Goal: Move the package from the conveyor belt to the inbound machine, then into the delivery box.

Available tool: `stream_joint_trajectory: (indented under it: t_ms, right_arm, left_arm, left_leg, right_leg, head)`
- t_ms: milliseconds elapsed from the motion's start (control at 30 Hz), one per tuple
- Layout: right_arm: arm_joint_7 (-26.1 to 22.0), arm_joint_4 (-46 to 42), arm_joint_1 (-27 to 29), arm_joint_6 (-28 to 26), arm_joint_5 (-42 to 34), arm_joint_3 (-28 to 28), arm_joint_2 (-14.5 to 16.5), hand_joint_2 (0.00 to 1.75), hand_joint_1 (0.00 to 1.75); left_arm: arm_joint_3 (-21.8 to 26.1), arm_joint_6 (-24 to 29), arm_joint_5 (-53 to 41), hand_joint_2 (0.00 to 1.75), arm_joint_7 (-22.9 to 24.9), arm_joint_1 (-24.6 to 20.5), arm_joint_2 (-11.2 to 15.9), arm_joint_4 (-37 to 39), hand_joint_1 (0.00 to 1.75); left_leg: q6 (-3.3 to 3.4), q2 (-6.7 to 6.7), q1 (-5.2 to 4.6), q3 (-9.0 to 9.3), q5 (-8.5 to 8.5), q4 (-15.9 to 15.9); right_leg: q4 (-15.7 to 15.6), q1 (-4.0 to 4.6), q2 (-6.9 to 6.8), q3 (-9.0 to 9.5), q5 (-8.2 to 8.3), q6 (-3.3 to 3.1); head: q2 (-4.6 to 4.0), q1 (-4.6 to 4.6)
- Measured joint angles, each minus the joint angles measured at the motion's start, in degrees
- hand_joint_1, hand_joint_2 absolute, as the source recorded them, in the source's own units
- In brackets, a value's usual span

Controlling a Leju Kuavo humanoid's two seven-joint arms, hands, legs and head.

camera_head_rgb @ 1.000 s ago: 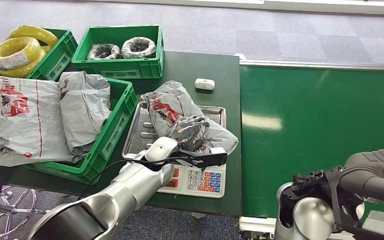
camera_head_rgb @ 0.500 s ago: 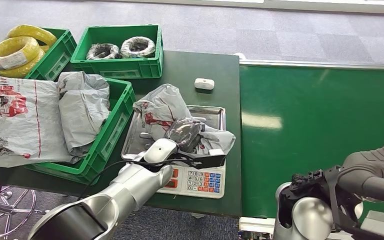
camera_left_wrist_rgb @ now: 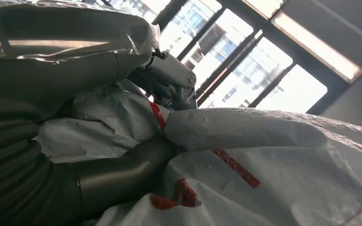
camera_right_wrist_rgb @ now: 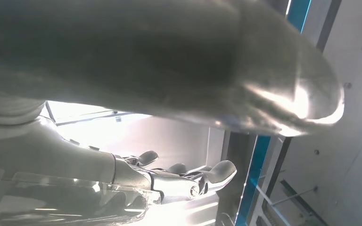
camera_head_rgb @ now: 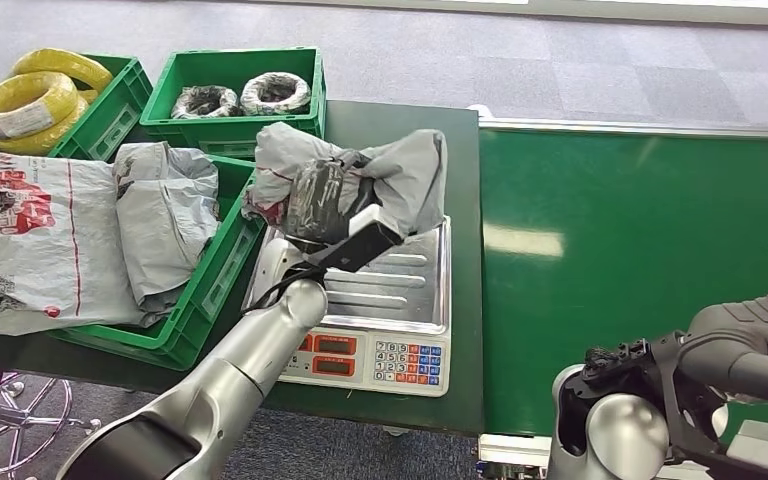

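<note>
The grey package (camera_head_rgb: 405, 175) with red print hangs in the air above the scale's steel tray (camera_head_rgb: 400, 285). My left hand (camera_head_rgb: 322, 200) grips it from below, dark fingers wrapped into the crumpled plastic. In the left wrist view the package (camera_left_wrist_rgb: 264, 188) bulges around my thumb (camera_left_wrist_rgb: 118, 174), with my fingers (camera_left_wrist_rgb: 169, 77) pressed into its upper fold. My right arm (camera_head_rgb: 705, 375) is low at the near right, beside the green conveyor belt (camera_head_rgb: 640, 260). In the right wrist view my right hand (camera_right_wrist_rgb: 181, 179) holds nothing, its fingers apart.
The scale's keypad (camera_head_rgb: 405, 360) faces the table's near edge. A green crate (camera_head_rgb: 222, 270) to the left holds several grey packages. Behind it stand a crate (camera_head_rgb: 245, 135) with black coils and another with yellow cable coils (camera_head_rgb: 30, 100).
My left hand has lifted the package off the scale tray and carried it up and away from me. The tray now lies bare. The right arm has not moved.
</note>
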Motion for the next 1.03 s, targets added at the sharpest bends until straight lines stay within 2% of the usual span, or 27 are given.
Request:
stream_joint_trajectory:
  t_ms: [167, 333, 433, 533, 600, 733, 833, 933, 967, 1000, 1033]
  right_arm:
    - [0.0, 0.0, 0.0, 0.0, 0.0, -0.6, 0.0, 0.0, 0.0]
    - [0.0, 0.0, 0.0, 0.0, 0.0, -1.1, 0.0, 0.0, 0.0]
    - [0.0, 0.0, 0.3, 0.0, 0.1, -1.4, 0.0, 0.0, 0.0]
    - [0.0, -0.1, 1.0, 0.0, 0.0, -1.7, 0.0, 0.0, 0.0]
    - [0.0, -0.2, 1.4, 0.0, -0.1, -1.9, 0.0, 0.0, 0.0]
    - [0.0, -0.6, 2.0, 0.0, -0.2, -2.0, 0.0, 0.0, 0.0]
    - [0.0, -0.7, 2.1, 0.0, -0.2, -2.0, 0.0, 0.0, 0.0]
    - [0.0, -0.7, 2.3, 0.0, -0.2, -1.9, 0.0, 0.0, 0.0]
    - [0.0, -0.8, 2.4, 0.0, -0.2, -1.8, 0.0, 0.0, 0.0]
    - [0.0, -0.8, 2.5, 0.0, -0.2, -1.7, 0.0, 0.0, 0.0]
    - [0.0, -0.8, 2.5, 0.0, -0.2, -1.7, 0.0, 0.0, 0.0]
  left_arm:
    - [4.5, 0.0, 5.1, 1.75, 1.4, 0.7, 1.8, -11.9, 1.64]
    - [6.9, 2.4, 4.8, 1.75, 1.9, 1.2, 3.3, -17.6, 1.61]
    - [11.4, 3.5, -7.8, 1.75, 3.6, 1.2, 3.5, -20.1, 1.62]
    - [22.1, 3.6, -26.5, 1.75, 5.3, 0.1, 3.1, -23.0, 1.64]
    - [29.4, 3.6, -34.7, 1.75, 7.3, -0.9, 3.1, -24.8, 1.64]
    - [39.7, 3.6, -40.5, 1.75, 9.5, -2.1, 3.6, -27.5, 1.64]
    - [43.3, 3.6, -41.4, 1.75, 10.2, -2.4, 3.9, -28.5, 1.63]
    - [45.2, 3.6, -43.4, 1.75, 13.2, -2.4, 4.2, -29.5, 1.62]
    - [45.6, 3.6, -44.2, 1.75, 14.7, -2.4, 4.5, -29.7, 1.53]
    - [45.9, 3.6, -44.9, 1.75, 16.1, -2.4, 5.0, -29.9, 1.31]
    - [46.0, 3.6, -45.2, 1.75, 16.9, -2.4, 5.2, -30.0, 1.2]
  left_leg:
    - [0.0, 0.0, 0.0, -0.02, 0.0, 0.0]
    - [0.0, 0.0, 0.0, -0.04, 0.01, 0.0]
    - [0.0, 0.01, 0.0, -0.06, 0.01, 0.0]
    - [-0.01, 0.13, 0.0, -0.04, 0.01, 0.0]
    - [-0.01, 0.22, 0.01, -0.02, 0.01, 0.0]
    - [-0.04, 0.13, 0.04, -0.03, 0.03, 0.0]
    - [-0.04, 0.06, 0.03, -0.06, 0.03, 0.0]
    - [-0.03, 0.05, 0.01, -0.08, 0.03, 0.0]
    - [-0.03, 0.05, 0.01, -0.08, 0.03, 0.0]
    - [-0.04, 0.05, 0.01, -0.08, 0.03, 0.0]
    - [-0.04, 0.05, 0.01, -0.08, 0.03, 0.0]
  right_leg:
    - [0.0, 0.0, 0.0, -0.03, 0.0, 0.0]
    - [0.0, 0.0, 0.0, -0.03, 0.0, 0.0]
    - [0.0, 0.0, 0.01, -0.04, 0.0, 0.0]
    - [0.0, 0.0, 0.12, -0.1, 0.01, -0.01]
    - [0.0, 0.01, 0.21, -0.14, 0.01, -0.02]
    - [0.1, 0.05, 0.15, -0.15, -0.01, -0.03]
    - [0.1, 0.03, 0.11, -0.12, -0.02, -0.04]
    - [0.1, 0.01, 0.11, -0.11, -0.01, -0.03]
    - [0.1, 0.01, 0.11, -0.11, -0.01, -0.03]
    - [0.1, 0.01, 0.11, -0.12, -0.01, -0.03]
    - [0.1, 0.01, 0.11, -0.12, -0.01, -0.03]
  head:
    - [0.0, -0.01]
    - [0.0, 0.01]
    - [0.0, 0.02]
    - [0.0, 0.01]
    - [0.0, -0.01]
    - [0.0, 0.0]
    - [0.0, 0.02]
    - [0.0, 0.03]
    - [0.0, 0.02]
    - [0.0, 0.02]
    - [0.0, 0.02]
